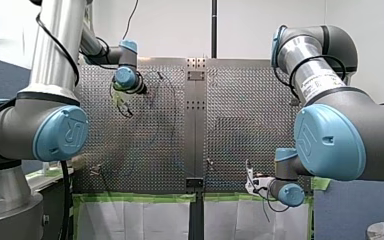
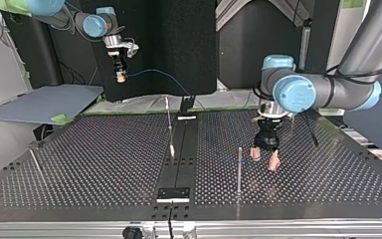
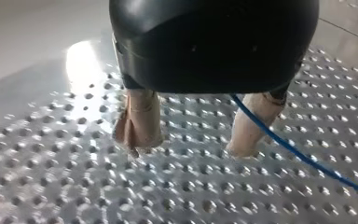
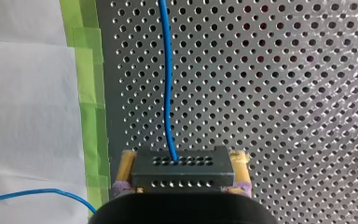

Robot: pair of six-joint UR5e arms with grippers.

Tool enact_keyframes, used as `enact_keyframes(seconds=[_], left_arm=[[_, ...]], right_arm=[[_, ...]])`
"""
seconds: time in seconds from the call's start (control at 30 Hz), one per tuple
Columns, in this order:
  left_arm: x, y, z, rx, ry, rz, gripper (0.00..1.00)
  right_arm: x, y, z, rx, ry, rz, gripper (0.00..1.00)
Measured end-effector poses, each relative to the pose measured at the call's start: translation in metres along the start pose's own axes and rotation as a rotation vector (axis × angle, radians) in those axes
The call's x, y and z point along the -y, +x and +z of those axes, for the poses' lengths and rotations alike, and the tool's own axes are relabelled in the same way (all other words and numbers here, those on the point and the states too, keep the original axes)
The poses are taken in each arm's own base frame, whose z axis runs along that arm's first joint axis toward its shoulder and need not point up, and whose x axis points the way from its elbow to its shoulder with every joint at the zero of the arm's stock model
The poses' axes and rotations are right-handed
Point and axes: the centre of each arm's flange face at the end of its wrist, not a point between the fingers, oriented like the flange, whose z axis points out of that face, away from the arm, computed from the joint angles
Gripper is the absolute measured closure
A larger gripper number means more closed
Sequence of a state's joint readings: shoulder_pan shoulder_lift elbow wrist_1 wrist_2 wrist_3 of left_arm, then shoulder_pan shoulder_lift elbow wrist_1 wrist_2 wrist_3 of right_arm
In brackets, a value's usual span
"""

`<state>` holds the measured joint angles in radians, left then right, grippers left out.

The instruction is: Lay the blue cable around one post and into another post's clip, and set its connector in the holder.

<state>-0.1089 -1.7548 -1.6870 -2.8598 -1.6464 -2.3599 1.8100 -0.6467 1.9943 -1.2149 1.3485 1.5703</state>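
at the top view's left, the connector [image 4: 182,171] is pinched by the right gripper [image 2: 121,74], so the cable [image 2: 154,72] is lifted off the table [image 2: 79,164] at that end; the left gripper [image 2: 264,160] is spread low beside the cable, seemingly to steer it round a post [image 2: 239,169].

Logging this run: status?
Left gripper open, empty, low over table beside blue cable. Right gripper shut on connector, held in the air. Nothing seen in the way.

blue cable [image 3: 303,156]: cut off at edge | connector [image 4: 183,170]: lower edge hidden
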Motion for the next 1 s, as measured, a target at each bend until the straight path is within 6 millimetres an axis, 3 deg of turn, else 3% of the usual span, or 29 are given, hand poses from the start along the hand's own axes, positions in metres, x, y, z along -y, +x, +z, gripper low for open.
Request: enact_keyframes(seconds=[0.6, 1.0], left_arm=[[0.003, -0.015, -0.018, 0.013, 0.076, -0.173, 0.00], [0.011, -0.017, -0.019, -0.036, 0.167, -0.208, 0.00]], right_arm=[[0.002, 0.000, 0.000, 0.003, 0.004, -0.001, 0.99], [0.002, 0.000, 0.000, 0.001, 0.005, -0.003, 0.99]])
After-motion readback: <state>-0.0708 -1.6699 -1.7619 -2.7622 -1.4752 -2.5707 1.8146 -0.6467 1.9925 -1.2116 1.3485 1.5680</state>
